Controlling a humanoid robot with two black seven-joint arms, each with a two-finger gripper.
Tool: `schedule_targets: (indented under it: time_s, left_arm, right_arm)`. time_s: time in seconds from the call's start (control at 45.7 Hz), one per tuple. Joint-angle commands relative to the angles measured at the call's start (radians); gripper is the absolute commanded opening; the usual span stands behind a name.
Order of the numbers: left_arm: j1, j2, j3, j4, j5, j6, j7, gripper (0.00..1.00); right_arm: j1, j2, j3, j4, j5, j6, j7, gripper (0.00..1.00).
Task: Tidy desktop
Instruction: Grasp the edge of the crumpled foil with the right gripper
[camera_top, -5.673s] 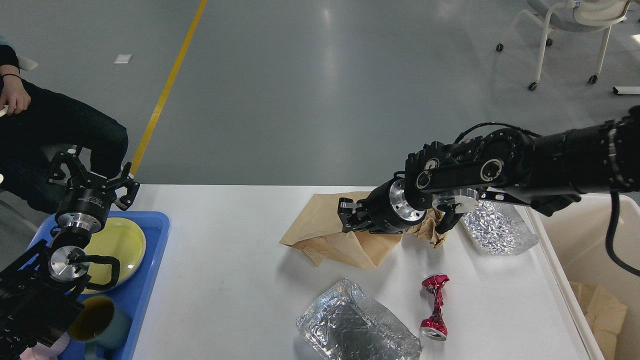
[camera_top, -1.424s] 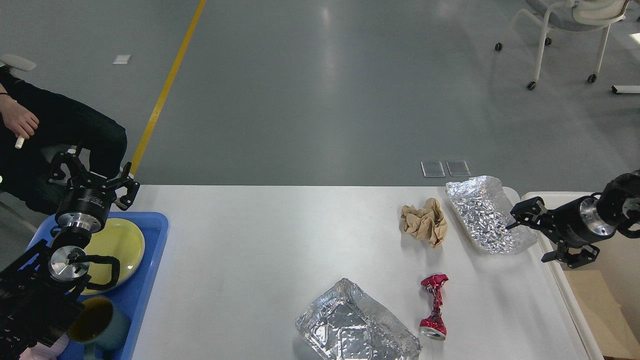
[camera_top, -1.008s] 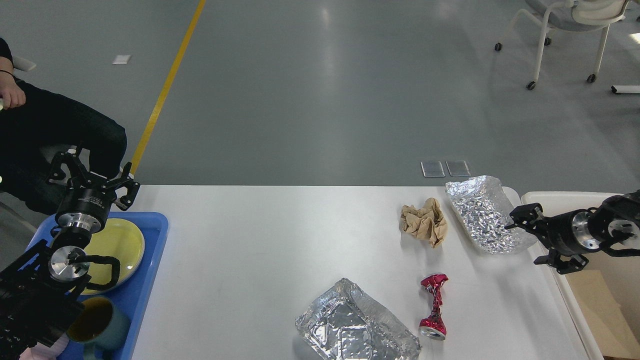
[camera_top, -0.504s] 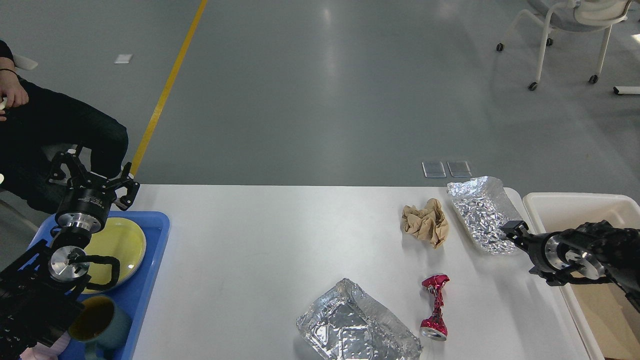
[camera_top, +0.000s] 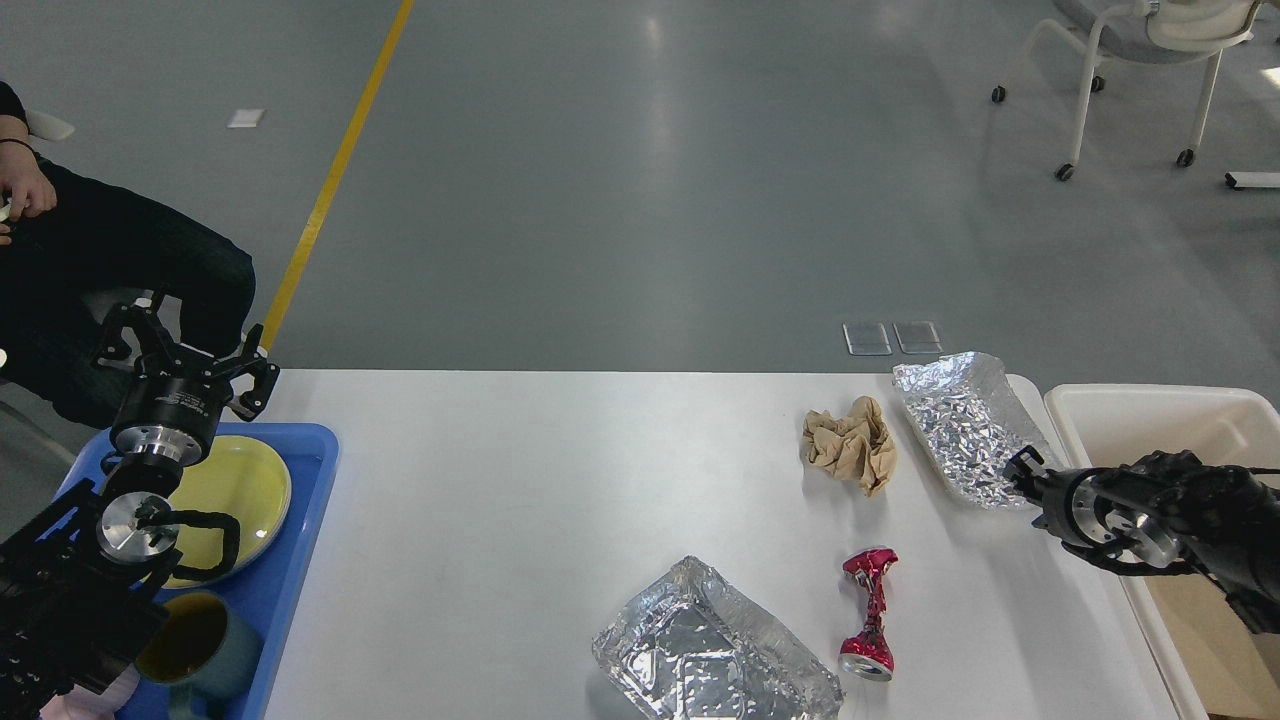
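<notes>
The white desktop (camera_top: 500, 520) holds a crumpled brown paper ball (camera_top: 850, 448), a foil tray (camera_top: 960, 420) at the far right, a second foil tray (camera_top: 715, 655) at the front, and a crushed red can (camera_top: 870, 615). My right gripper (camera_top: 1020, 468) is low at the near right corner of the far foil tray. It is seen small and dark, so I cannot tell its fingers apart. My left gripper (camera_top: 185, 352) is open and empty above the far edge of the blue tray (camera_top: 305, 560).
The blue tray at the left holds a yellow plate (camera_top: 235, 480) and a teal mug (camera_top: 200, 640). A cream plastic bin (camera_top: 1130, 412) stands off the desktop's right edge with brown paper inside. A seated person (camera_top: 110, 260) is at the far left.
The large brown paper bag has left the desktop. My right arm has swung from over the middle of the desktop down and right to the far foil tray's near corner. The left arm is still.
</notes>
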Motion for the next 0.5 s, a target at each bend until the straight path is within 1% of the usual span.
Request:
schedule_targets:
  time_s: [0.0, 0.35, 0.438, 0.482]
  left_arm:
    - [0.0, 0.001, 0.0, 0.0, 0.0, 0.0, 0.0, 0.97]
    - [0.0, -0.001, 0.0, 0.0, 0.0, 0.0, 0.001, 0.97]
    - [0.0, -0.001, 0.0, 0.0, 0.0, 0.0, 0.001, 0.97]
    - [0.0, -0.001, 0.0, 0.0, 0.0, 0.0, 0.001, 0.97]
  right_arm:
    - [0.001, 0.016, 0.001, -0.001, 0.006, -0.001, 0.0, 0.0]
    - [0.043, 0.013, -0.002, 0.006, 0.086, 0.005, -0.003, 0.0]
    - [0.071, -0.005, -0.013, 0.045, 0.087, 0.008, -0.005, 0.0]
    - [0.089, -0.034, -0.013, 0.066, 0.087, 0.008, -0.005, 0.0]
